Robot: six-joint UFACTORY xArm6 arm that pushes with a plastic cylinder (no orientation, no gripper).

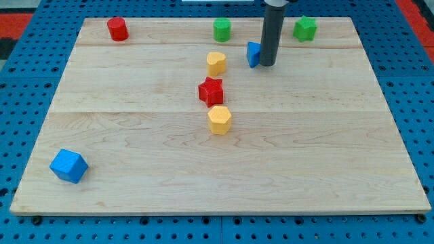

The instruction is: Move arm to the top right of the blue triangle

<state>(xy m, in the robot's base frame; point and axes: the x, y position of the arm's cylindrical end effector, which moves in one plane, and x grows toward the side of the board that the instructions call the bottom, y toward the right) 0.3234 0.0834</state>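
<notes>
Blue triangle (253,54) sits in the far half of the wooden board (203,169), right of centre, with my tip (268,65) planted against its right side, touching or so near that I cannot see a gap. There is no hand on this rig, only the rod, so nothing is open, shut or held.

My worry is contact. The rod hides the triangle's right part, and any drift left would shove the block toward the yellow block (216,63) just to its left. To reach the far-right spot I judge the tip must travel away from me and slightly right; if it slides along the block's edge on the way, it could spin or drag the triangle and shift the very target I am aiming for. The green star (305,28) stands farther right, and the green cylinder (222,30) to the far left of the triangle, both apart from the path.

Only the triangle's left portion shows, so I cannot tell its long axis or pointing direction.
</notes>
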